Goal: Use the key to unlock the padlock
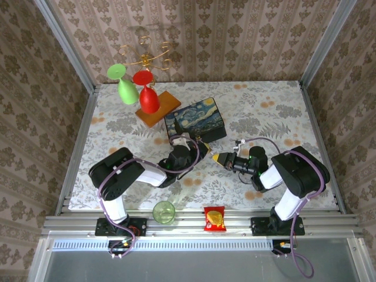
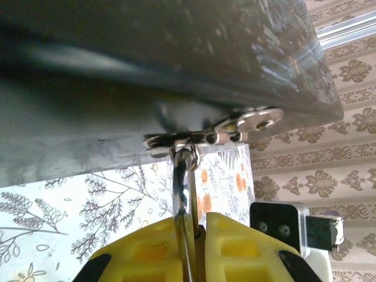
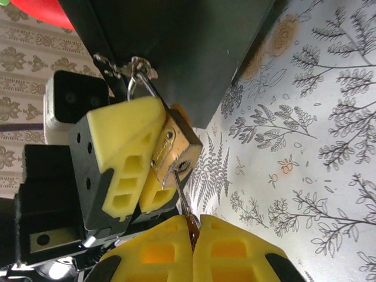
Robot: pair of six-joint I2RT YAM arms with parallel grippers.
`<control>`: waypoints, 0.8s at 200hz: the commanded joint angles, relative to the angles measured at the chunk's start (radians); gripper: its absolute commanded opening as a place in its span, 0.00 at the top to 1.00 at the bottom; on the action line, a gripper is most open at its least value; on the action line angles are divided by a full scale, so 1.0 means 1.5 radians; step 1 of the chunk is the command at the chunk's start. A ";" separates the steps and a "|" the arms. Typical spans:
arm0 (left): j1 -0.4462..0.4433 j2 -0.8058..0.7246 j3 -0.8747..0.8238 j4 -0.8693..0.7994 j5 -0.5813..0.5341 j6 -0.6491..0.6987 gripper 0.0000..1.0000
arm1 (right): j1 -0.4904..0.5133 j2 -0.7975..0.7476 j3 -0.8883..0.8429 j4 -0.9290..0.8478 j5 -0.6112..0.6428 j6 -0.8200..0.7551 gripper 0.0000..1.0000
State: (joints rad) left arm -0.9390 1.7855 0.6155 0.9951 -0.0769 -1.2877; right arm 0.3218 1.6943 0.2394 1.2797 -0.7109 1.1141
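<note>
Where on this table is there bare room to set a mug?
Bare: the far right corner, right of the blue box; the left strip beside the glass stand. Crowded: before the box, where left gripper and right gripper meet.

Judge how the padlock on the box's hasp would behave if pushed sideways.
The padlock looks like solid brass, so probably heavy for its size. Its shackle threads the hasp, so it would likely swing rather than slide. Its smooth metal may be slippery.
</note>
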 commanded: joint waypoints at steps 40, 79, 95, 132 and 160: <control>0.002 0.000 0.003 0.074 0.004 -0.026 1.00 | -0.005 -0.001 0.001 0.022 0.007 0.014 1.00; 0.001 0.000 0.011 0.067 0.004 -0.024 1.00 | -0.005 0.023 -0.001 0.022 0.007 0.011 1.00; 0.002 0.001 0.012 0.067 0.004 -0.024 1.00 | -0.005 0.024 -0.001 0.023 0.006 0.009 1.00; 0.001 0.003 0.015 0.066 0.007 -0.024 1.00 | -0.005 0.016 0.004 0.022 0.002 0.010 1.00; -0.002 0.008 0.015 0.072 0.006 -0.028 1.00 | -0.002 0.024 0.012 0.024 -0.003 0.015 1.00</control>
State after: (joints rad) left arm -0.9413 1.7874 0.6147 0.9970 -0.0742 -1.3029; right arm 0.3176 1.7203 0.2398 1.2842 -0.7082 1.1309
